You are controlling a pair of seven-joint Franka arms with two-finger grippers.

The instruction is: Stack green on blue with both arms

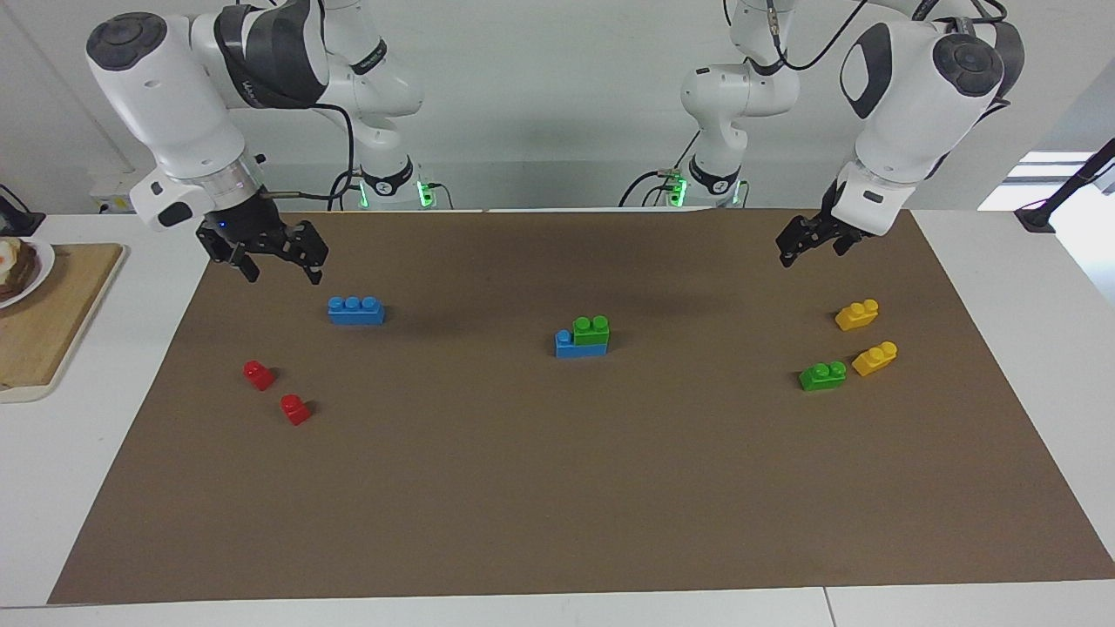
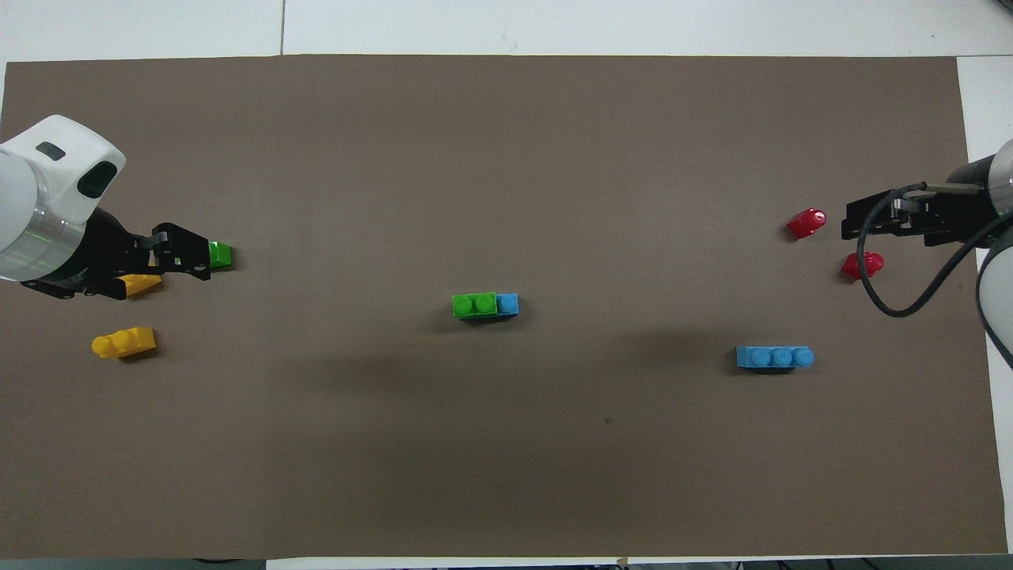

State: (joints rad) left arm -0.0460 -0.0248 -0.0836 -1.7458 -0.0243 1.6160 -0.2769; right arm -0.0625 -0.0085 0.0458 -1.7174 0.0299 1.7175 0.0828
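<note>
Facing view first: dead centre of the frame sits a stacked green brick (image 1: 591, 330) on a blue brick (image 1: 581, 346), covering the blue one's end toward the left arm and leaving one blue stud bare. At right of centre, a spare green brick (image 1: 822, 375) lies on the brown mat (image 1: 557, 488), with two yellow bricks (image 1: 856, 314) just beside it, one touching or nearly so. High in the upper right, the left gripper (image 1: 808, 243) hangs in the air over bare mat, fingers apart, holding nothing. Over in the upper left, the right gripper (image 1: 277, 266) hangs above the mat's edge, jaws spread wide, empty. Just below it, a second blue brick (image 1: 355, 310) lies alone, and two red bricks (image 1: 259, 374) sit lower left.

Overhead view now: the green-on-blue stack holds the middle, stacked green brick (image 2: 474, 305) beside the one bare stud of its blue brick (image 2: 508, 303). At the left edge the left gripper (image 2: 184, 257) covers most of the spare green brick (image 2: 221, 255) and one yellow brick; that is overlap from above only. At the right edge, the right gripper (image 2: 859, 223) shows just right of the two red bricks (image 2: 806, 223), released. Second blue brick (image 2: 774, 358) lies lower right.
</note>
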